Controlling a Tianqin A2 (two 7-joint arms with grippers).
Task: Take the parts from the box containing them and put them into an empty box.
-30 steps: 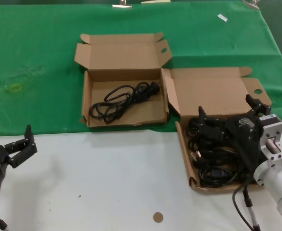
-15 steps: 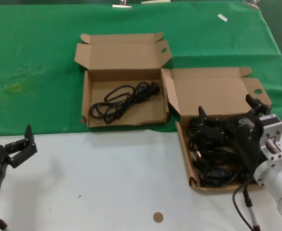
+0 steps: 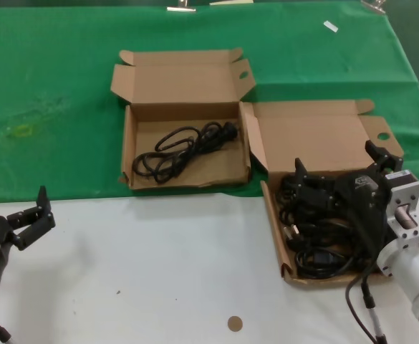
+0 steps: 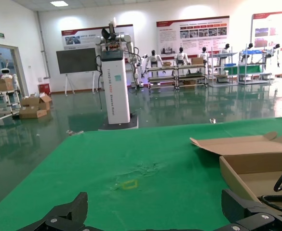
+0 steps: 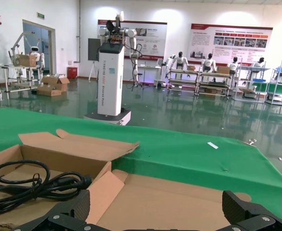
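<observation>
1. Cords lie heaped in the right-hand box at the desk's near right; the other box on the green cloth already holds one cord, so it is not truly empty.
2. Right end effector hangs over the heap with its fingers spread apart, gripping nothing.
3. Aim it at one bundle's thick looped middle, not a plug, so neighbours do not tangle and follow.
4. Close firmly, lift straight above the low front wall, then carry it across and set it down beside the cord.
5. Left end effector waits open at the desk's near left.
</observation>
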